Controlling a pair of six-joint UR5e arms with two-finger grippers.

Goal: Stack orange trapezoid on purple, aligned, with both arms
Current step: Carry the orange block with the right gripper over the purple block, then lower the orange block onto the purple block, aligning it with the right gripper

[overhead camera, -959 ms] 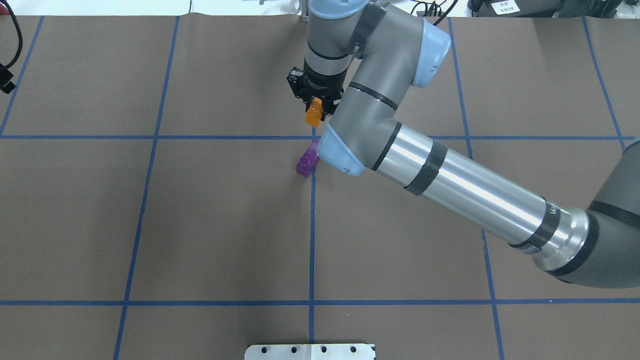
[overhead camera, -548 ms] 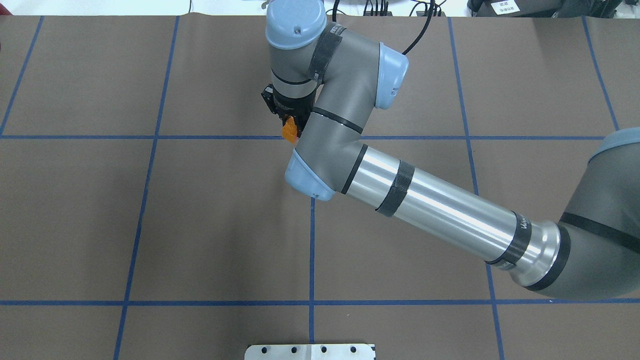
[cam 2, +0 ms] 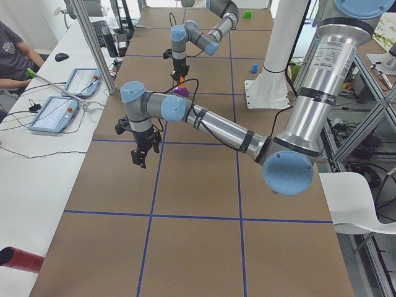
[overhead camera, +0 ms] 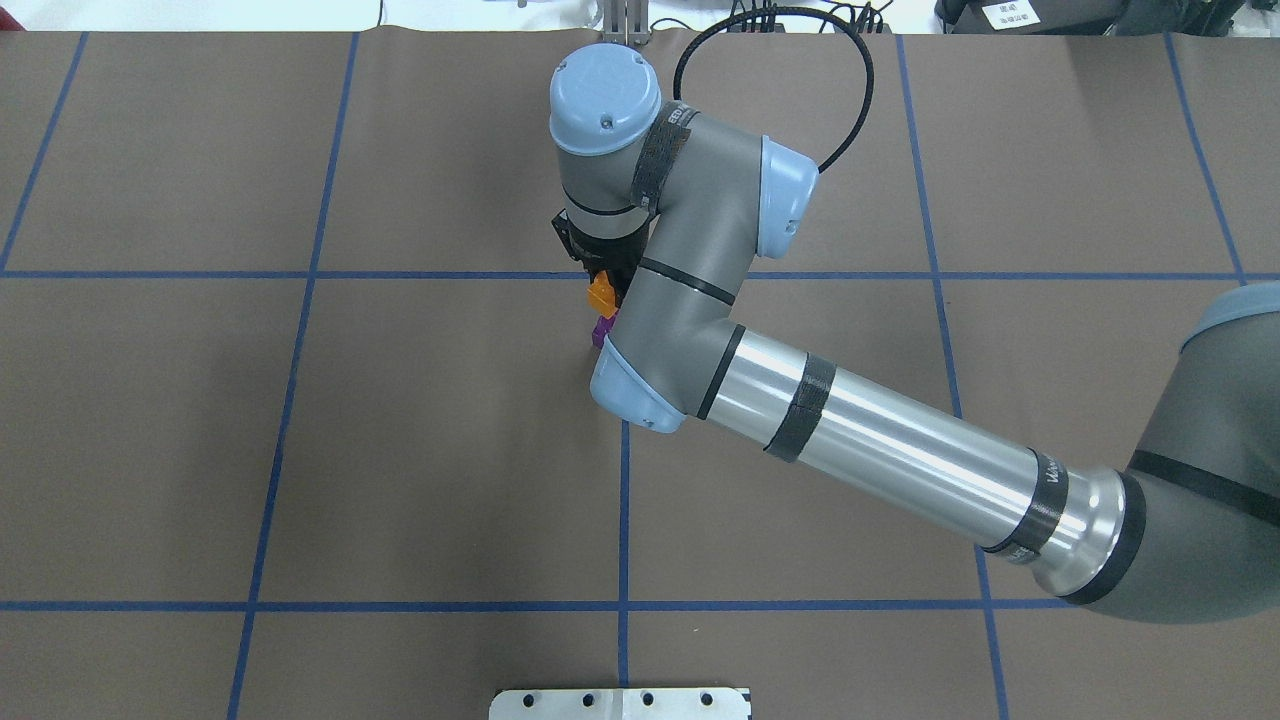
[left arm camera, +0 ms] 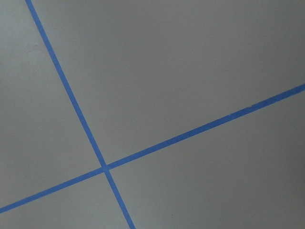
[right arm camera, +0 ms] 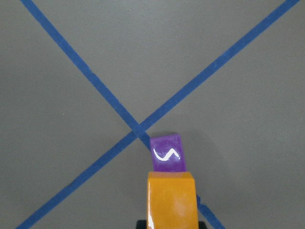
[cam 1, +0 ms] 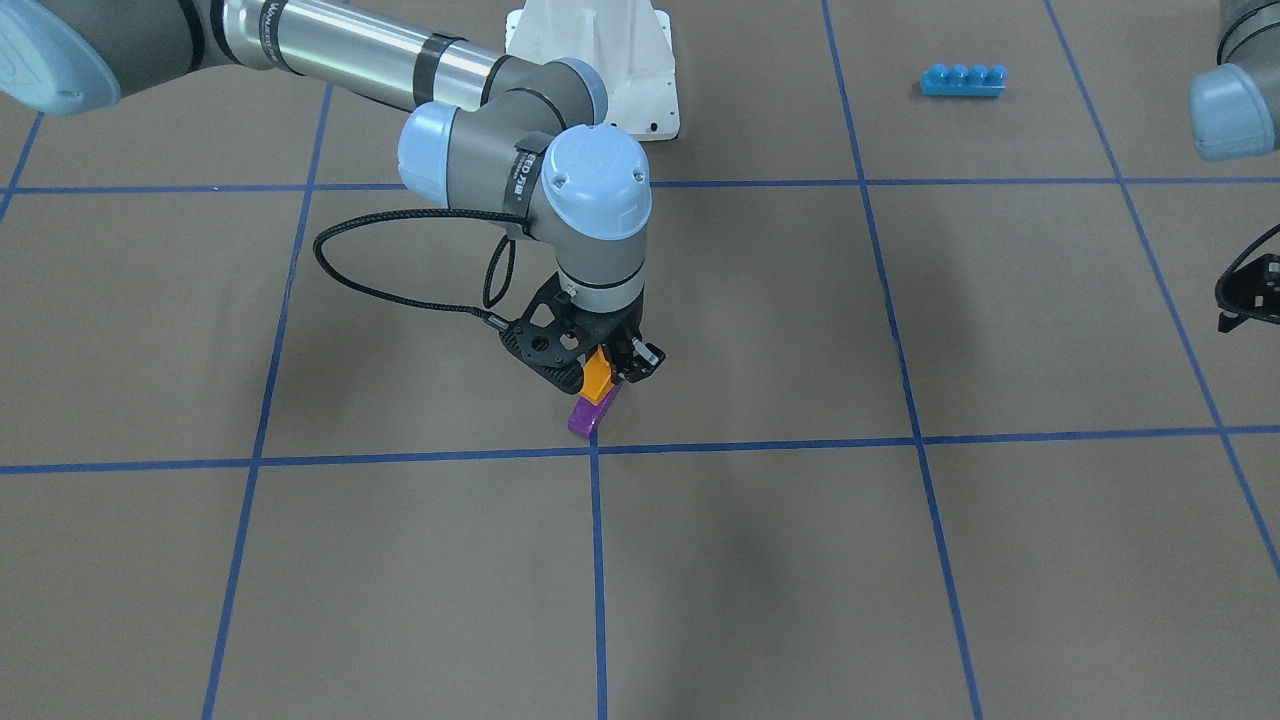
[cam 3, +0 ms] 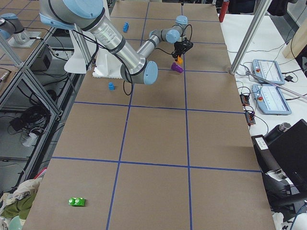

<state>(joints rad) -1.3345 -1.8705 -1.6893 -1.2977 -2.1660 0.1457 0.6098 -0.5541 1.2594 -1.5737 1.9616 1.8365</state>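
Note:
My right gripper (cam 1: 602, 380) is shut on the orange trapezoid (cam 1: 597, 375) and holds it directly over the purple brick (cam 1: 590, 413), which lies on the table by a blue tape crossing. I cannot tell whether the two bricks touch. In the overhead view the orange trapezoid (overhead camera: 601, 293) sits just beyond the purple brick (overhead camera: 601, 331), which the right arm partly hides. The right wrist view shows the orange trapezoid (right arm camera: 171, 200) overlapping the near end of the purple brick (right arm camera: 167, 152). My left gripper (cam 1: 1248, 295) hangs over bare table at the view's edge. It is open.
A long blue four-stud brick (cam 1: 962, 80) lies far off near the white base pedestal (cam 1: 600, 60). A small blue brick (cam 3: 111, 86) and a green brick (cam 3: 76, 201) lie away from the work. Tablets and an operator (cam 2: 15, 59) are along the far table edge.
My right gripper has carried the orange trapezoid to the left and towards the robot, from beyond the tape line to directly over the purple brick. The arm now hides most of the purple brick.

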